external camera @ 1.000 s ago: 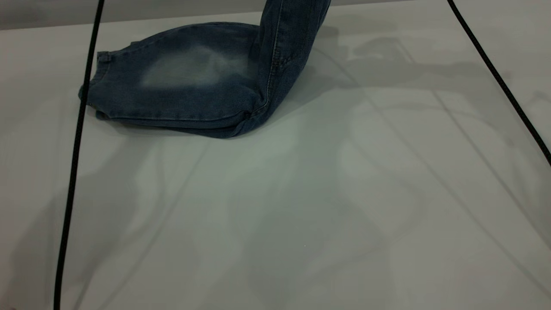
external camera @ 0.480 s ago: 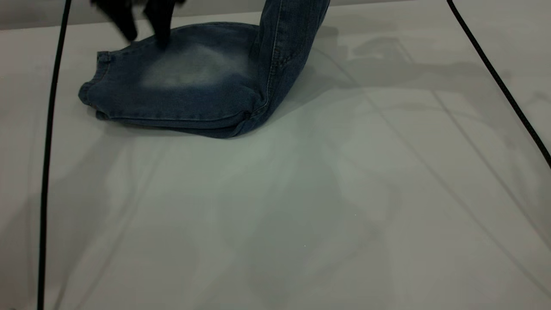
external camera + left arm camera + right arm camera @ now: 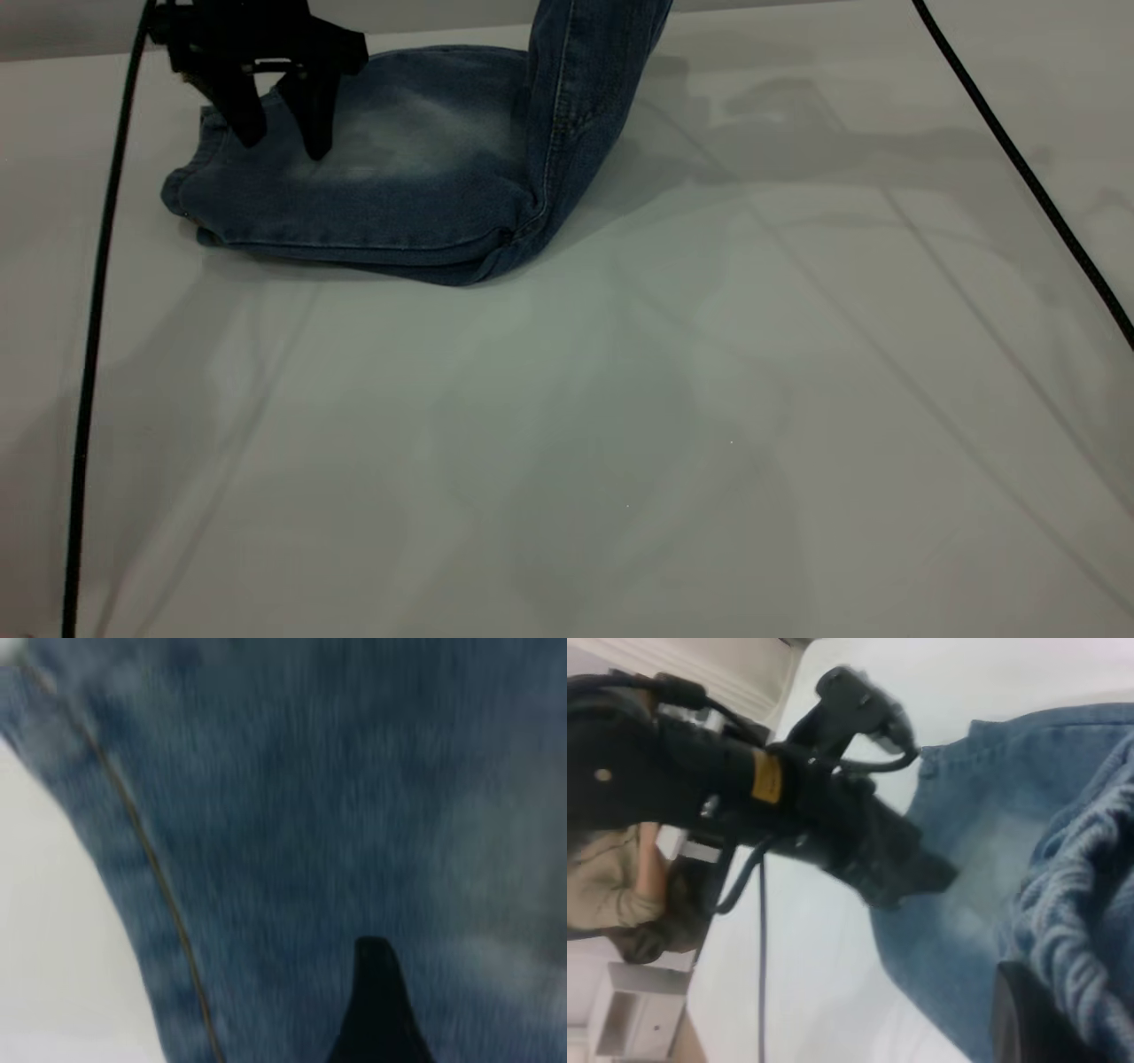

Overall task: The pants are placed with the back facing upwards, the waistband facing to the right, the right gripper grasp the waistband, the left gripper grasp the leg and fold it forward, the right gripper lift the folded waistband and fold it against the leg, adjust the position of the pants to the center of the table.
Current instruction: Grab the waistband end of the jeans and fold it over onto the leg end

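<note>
The pants lie near the far left corner of the table, already doubled lengthwise, with the leg end flat on the surface and the waistband end drawn straight up out of the exterior view. That upright column of denim suggests the right gripper is hoisting the waistband so it can be carried over onto the leg; its wrist view shows the ruched band right against a dark finger, so it looks pinched on the band (the second finger is hidden). The left gripper stands over the hem end of the flat part, fingers spread and pointing down, tips at or just above the faded patch; whether they touch the cloth is unclear. It is probably there to pin the leg while the waistband comes across.
</note>
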